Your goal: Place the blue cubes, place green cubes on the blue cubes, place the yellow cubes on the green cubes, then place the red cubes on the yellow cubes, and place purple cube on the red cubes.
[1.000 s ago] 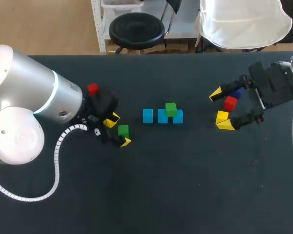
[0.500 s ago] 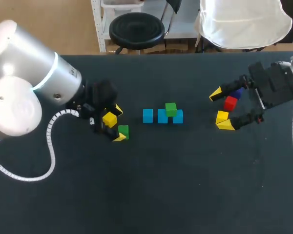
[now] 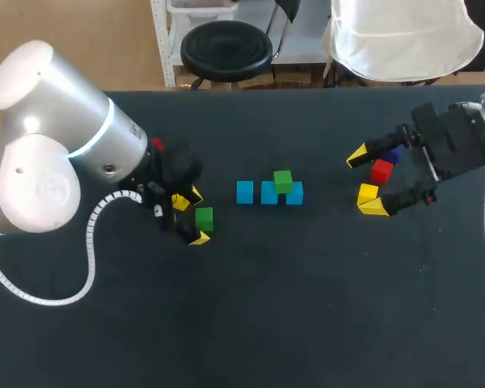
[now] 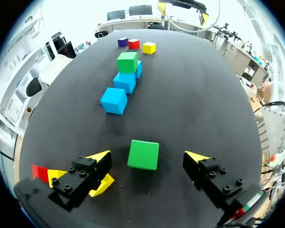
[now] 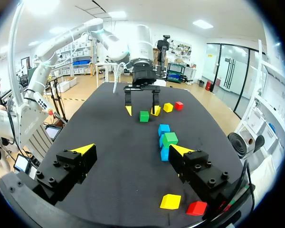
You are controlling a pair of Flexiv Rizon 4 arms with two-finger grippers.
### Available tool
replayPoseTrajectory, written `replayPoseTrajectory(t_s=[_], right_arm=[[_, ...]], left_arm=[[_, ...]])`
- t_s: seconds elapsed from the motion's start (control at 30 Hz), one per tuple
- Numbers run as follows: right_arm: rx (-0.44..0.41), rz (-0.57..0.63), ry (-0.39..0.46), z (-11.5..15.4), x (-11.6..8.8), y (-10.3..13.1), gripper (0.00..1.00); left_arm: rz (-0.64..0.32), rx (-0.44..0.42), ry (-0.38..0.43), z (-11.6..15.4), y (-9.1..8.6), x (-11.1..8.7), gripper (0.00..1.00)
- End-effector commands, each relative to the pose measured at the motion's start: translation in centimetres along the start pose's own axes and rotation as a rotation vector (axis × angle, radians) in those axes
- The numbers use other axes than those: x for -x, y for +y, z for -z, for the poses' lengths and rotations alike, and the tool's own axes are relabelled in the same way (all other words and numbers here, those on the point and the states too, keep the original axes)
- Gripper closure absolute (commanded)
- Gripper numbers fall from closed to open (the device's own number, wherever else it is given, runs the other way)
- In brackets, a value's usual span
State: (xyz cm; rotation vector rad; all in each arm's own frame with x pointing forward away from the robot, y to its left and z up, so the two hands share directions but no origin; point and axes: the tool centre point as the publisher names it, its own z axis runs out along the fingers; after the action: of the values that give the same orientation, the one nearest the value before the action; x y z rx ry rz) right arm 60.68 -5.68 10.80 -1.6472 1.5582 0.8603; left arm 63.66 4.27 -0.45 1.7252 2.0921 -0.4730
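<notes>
The blue cubes (image 3: 268,192) are laid mid-table, one green cube (image 3: 283,179) is stacked, and the second green cube (image 4: 143,154) is straddled at left by the released left gripper (image 4: 148,162), with yellow, red and purple layers left undone.

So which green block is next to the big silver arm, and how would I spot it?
Follow the big silver left arm down to its yellow-tipped gripper. The green cube lies between those open fingers, touching neither, straight on the black table. The other green cube sits on top of the blue cubes in the middle.
</notes>
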Motion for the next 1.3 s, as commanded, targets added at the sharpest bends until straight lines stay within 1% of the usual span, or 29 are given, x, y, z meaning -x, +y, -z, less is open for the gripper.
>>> replayPoseTrajectory(t_s=[0.03, 0.17, 0.2, 0.23, 0.3, 0.33, 0.4, 0.43, 0.53, 0.6, 0.67, 0.7, 0.73, 0.77, 0.8, 0.83, 0.87, 0.9, 0.93, 1.0, 1.1, 1.13, 1.3], right_arm=[[-0.002, 0.001, -0.001, 0.0, 0.0, 0.0, 0.0], [-0.002, 0.001, -0.001, 0.0, 0.0, 0.0, 0.0], [-0.002, 0.001, -0.001, 0.0, 0.0, 0.0, 0.0], [-0.002, 0.001, -0.001, 0.0, 0.0, 0.0, 0.0], [-0.002, 0.001, -0.001, 0.0, 0.0, 0.0, 0.0], [-0.002, 0.001, -0.001, 0.0, 0.0, 0.0, 0.0], [-0.002, 0.001, -0.001, 0.0, 0.0, 0.0, 0.0], [-0.002, 0.001, -0.001, 0.0, 0.0, 0.0, 0.0], [-0.002, 0.001, -0.001, 0.0, 0.0, 0.0, 0.0], [-0.002, 0.001, -0.001, 0.0, 0.0, 0.0, 0.0], [-0.002, 0.001, -0.001, 0.0, 0.0, 0.0, 0.0], [-0.002, 0.001, -0.001, 0.0, 0.0, 0.0, 0.0], [-0.002, 0.001, -0.001, 0.0, 0.0, 0.0, 0.0], [-0.002, 0.001, -0.001, 0.0, 0.0, 0.0, 0.0], [-0.002, 0.001, -0.001, 0.0, 0.0, 0.0, 0.0], [-0.002, 0.001, -0.001, 0.0, 0.0, 0.0, 0.0], [-0.002, 0.001, -0.001, 0.0, 0.0, 0.0, 0.0], [-0.002, 0.001, -0.001, 0.0, 0.0, 0.0, 0.0], [-0.002, 0.001, -0.001, 0.0, 0.0, 0.0, 0.0], [-0.002, 0.001, -0.001, 0.0, 0.0, 0.0, 0.0], [-0.002, 0.001, -0.001, 0.0, 0.0, 0.0, 0.0], [-0.002, 0.001, -0.001, 0.0, 0.0, 0.0, 0.0], [-0.002, 0.001, -0.001, 0.0, 0.0, 0.0, 0.0]], left_arm=[[0.0, 0.001, 0.0, -0.1, 0.2, 0.1, 0.0], [-0.003, -0.005, 0.01, -0.4, 0.2, 0.1, 0.0], [-0.002, -0.005, 0.011, -0.4, 0.2, 0.1, 0.06], [-0.001, -0.006, 0.01, -0.4, 0.2, 0.1, 0.16], [-0.001, -0.006, 0.01, -0.4, 0.2, 0.1, 0.27], [-0.001, -0.007, 0.014, -0.5, 0.2, 0.1, 0.26], [0.006, -0.006, 0.017, -0.6, 0.3, 0.0, 0.11], [0.009, -0.006, 0.016, -0.5, 0.4, 0.0, 0.09], [0.012, -0.004, 0.015, -0.5, 0.5, 0.0, 0.13], [0.013, -0.006, 0.015, -0.6, 0.5, 0.0, 0.13], [0.012, -0.007, 0.016, -0.6, 0.4, 0.0, 0.18], [0.011, -0.007, 0.015, -0.6, 0.4, 0.0, 0.25], [0.01, -0.008, 0.014, -0.6, 0.4, 0.0, 0.37], [0.01, -0.008, 0.014, -0.6, 0.4, 0.0, 0.4], [0.01, -0.009, 0.014, -0.6, 0.4, -0.1, 0.47], [0.009, -0.009, 0.017, -0.6, 0.3, -0.1, 0.51], [0.009, -0.01, 0.018, -0.6, 0.3, -0.2, 0.51], [0.008, -0.011, 0.019, -0.6, 0.3, -0.2, 0.54], [0.006, -0.011, 0.02, -0.6, 0.3, -0.2, 0.6], [0.006, -0.01, 0.019, -0.6, 0.3, -0.3, 0.67], [0.006, -0.009, 0.02, -0.6, 0.2, -0.4, 0.98], [0.007, -0.009, 0.019, -0.6, 0.2, -0.4, 1.0], [-0.02, 0.004, 0.018, 0.1, -0.6, 0.2, 1.0]])
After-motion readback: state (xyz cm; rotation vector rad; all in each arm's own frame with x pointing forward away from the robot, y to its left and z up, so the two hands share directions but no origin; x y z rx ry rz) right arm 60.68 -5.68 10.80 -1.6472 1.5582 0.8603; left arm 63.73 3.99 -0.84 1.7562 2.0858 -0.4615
